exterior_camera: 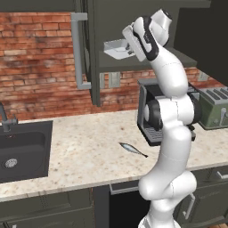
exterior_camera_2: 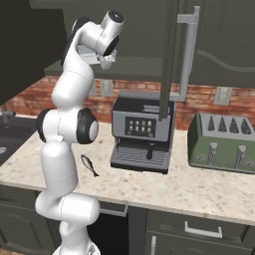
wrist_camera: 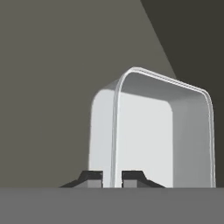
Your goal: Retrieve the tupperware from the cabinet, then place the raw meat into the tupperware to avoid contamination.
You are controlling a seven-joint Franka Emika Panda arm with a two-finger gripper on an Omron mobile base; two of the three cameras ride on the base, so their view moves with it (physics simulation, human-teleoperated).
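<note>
The tupperware (wrist_camera: 148,131), a translucent greyish-white shallow container, stands on edge before the hand camera. One thin wall runs down between my two fingertips. My gripper (wrist_camera: 112,177) is still open around that wall. From the left base the tupperware (exterior_camera: 116,49) rests at the cabinet (exterior_camera: 147,67) opening, on its bottom shelf, not yet held by my gripper (exterior_camera: 129,50). The cabinet door (exterior_camera: 93,53) stands open, with its bar handle (exterior_camera: 79,49) facing out. The raw meat, a small silvery fish (exterior_camera: 132,149) (exterior_camera_2: 89,165), lies on the counter in front of the arm.
A dark coffee machine (exterior_camera: 149,118) (exterior_camera_2: 142,132) stands right under the open cabinet. To its right is a green toaster (exterior_camera_2: 224,142). The dark sink basin (exterior_camera: 22,149) is set in the counter (exterior_camera: 84,151) at the left. The open door's edge (exterior_camera_2: 169,55) hangs above the coffee machine.
</note>
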